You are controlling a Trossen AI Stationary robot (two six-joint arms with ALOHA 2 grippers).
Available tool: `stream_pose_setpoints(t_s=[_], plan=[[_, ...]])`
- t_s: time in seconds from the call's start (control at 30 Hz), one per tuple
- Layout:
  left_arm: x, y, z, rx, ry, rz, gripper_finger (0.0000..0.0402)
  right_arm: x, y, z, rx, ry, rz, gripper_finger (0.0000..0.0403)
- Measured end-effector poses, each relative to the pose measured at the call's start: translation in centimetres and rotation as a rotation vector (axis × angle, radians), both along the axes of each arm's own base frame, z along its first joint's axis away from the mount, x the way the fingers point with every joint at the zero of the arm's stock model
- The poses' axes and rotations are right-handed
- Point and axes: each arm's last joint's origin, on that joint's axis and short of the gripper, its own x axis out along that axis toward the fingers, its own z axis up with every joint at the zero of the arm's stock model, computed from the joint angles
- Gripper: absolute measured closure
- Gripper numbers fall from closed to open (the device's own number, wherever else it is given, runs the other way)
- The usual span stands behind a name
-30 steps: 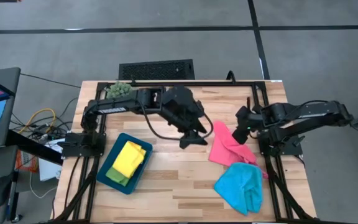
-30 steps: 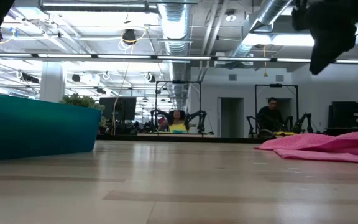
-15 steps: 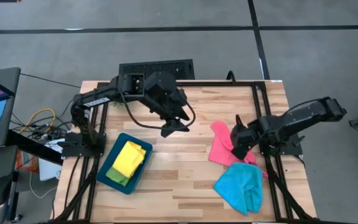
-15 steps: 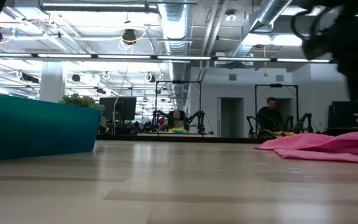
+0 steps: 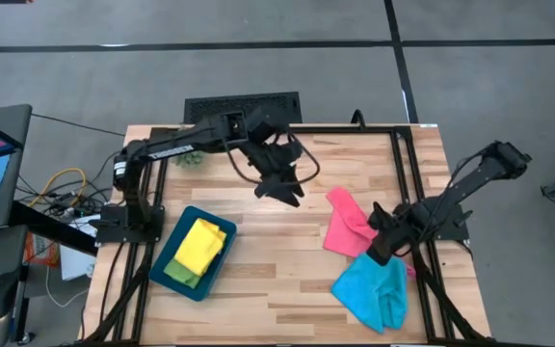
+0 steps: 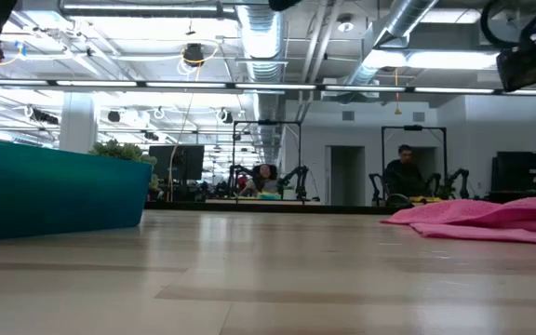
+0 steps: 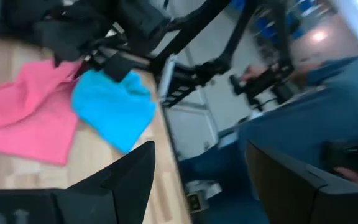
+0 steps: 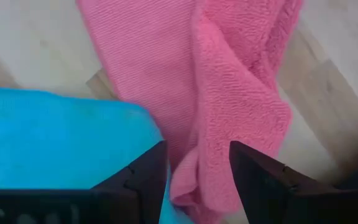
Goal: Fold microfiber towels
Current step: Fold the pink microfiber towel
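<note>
Lower left of the bench (image 5: 287, 280) there's a teal tray (image 5: 170, 258) with the yellow towel (image 5: 199, 245) folded over a green one (image 5: 179, 275). Left end effector (image 5: 279, 188) hangs mid-frame, fingers apart, holding nothing. Toward the right, the right end effector (image 5: 382, 246) sits spread over the crumpled pink towel (image 5: 347, 228), light blue towel (image 5: 372, 289) just below

The left gripper (image 5: 279, 187) is hanging over the middle of the wooden table (image 5: 287, 280), while the right gripper (image 5: 382, 249) is hovering at the pink towel (image 5: 347, 227), right by the blue towel (image 5: 372, 289). The yellow towel (image 5: 199, 245) is lying in the teal tray (image 5: 168, 275), covering a green towel (image 5: 183, 275).
</note>
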Motion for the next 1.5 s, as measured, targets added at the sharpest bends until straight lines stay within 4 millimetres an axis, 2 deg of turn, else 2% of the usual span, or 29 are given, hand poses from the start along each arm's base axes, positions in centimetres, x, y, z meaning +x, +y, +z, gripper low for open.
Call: stream_pose_setpoints(t_s=[0.23,0.5,0.63,0.73,0.9,0.97,1.37,1.5], plan=[[0.5,0.4,-0.7,-0.086,-0.025,-0.053,0.0160,0.5,0.7,-0.9,-0.034,0.034,0.073,0.0207],[0.4,0.5,-0.7,-0.104,-0.018,-0.071,0.0160,1.5,1.5,-3.2,-0.112,0.169,0.124,0.0212],[0.4,0.5,-0.7,-0.106,-0.020,-0.080,0.0160,1.8,1.7,-4.1,-0.120,0.220,0.121,0.0231],[0.3,0.5,-0.7,-0.109,-0.023,-0.087,0.0160,1.8,1.7,-4.1,-0.113,0.228,0.121,0.0266],[0.2,0.9,-0.7,-0.096,-0.049,-0.109,0.0160,1.5,1.5,-3.2,-0.078,0.183,0.112,0.0366],[0.1,1.2,-0.7,-0.084,-0.064,-0.111,0.0160,1.2,1.4,-2.6,-0.054,0.148,0.104,0.0390],[0.2,3.1,-1.2,0.095,-0.204,-0.113,0.0160,-0.3,-1.1,2.1,0.100,-0.135,-0.030,0.0392],[0.4,3.4,-1.3,0.217,-0.222,-0.045,0.0160,-0.5,-1.9,3.2,0.128,-0.195,-0.070,0.0391]])
